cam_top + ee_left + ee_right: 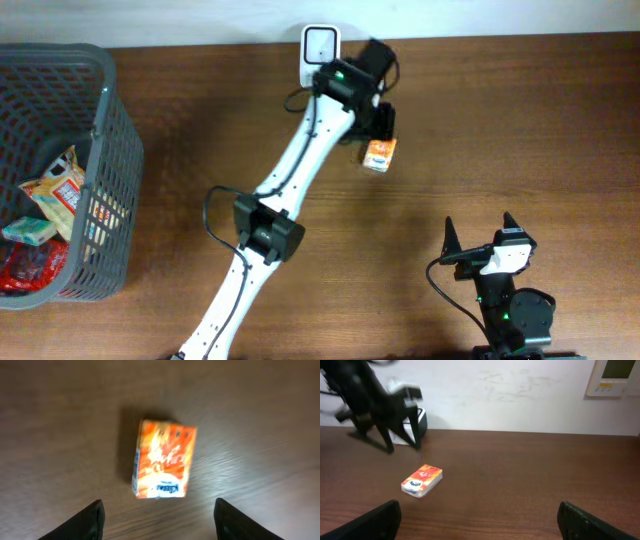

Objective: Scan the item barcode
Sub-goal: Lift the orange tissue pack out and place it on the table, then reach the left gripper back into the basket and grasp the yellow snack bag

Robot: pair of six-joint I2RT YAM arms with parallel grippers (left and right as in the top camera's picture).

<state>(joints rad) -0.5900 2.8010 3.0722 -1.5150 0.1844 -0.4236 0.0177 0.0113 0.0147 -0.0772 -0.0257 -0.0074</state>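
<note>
- The orange carton (379, 155) lies flat on the wooden tabletop (520, 130), toward the far edge and near the middle of its width.
- In the left wrist view the carton (164, 459) shows its broad orange printed face upward, with a small blue and white patch at the end nearer the camera. The picture is blurred, so the print cannot be read.
- The left gripper (383, 124) hangs over the carton with its fingers partly open. In its own camera the two dark fingertips (90, 521) stand on either side of the lower frame, and the carton sits beyond them, touching neither.
- From the right wrist view the carton (422, 480) rests alone on the wood, apart from the dark arm above and behind it.
- A white scanner (319, 46) stands at the far edge of the tabletop, just beside the left arm's wrist.
- The right gripper (480, 232) sits near the front right, well apart from the carton. Its fingers are wide apart and hold nothing.
- A grey basket (112, 150) stands at the left end, with snack packets (58, 185) lying inside it.
</note>
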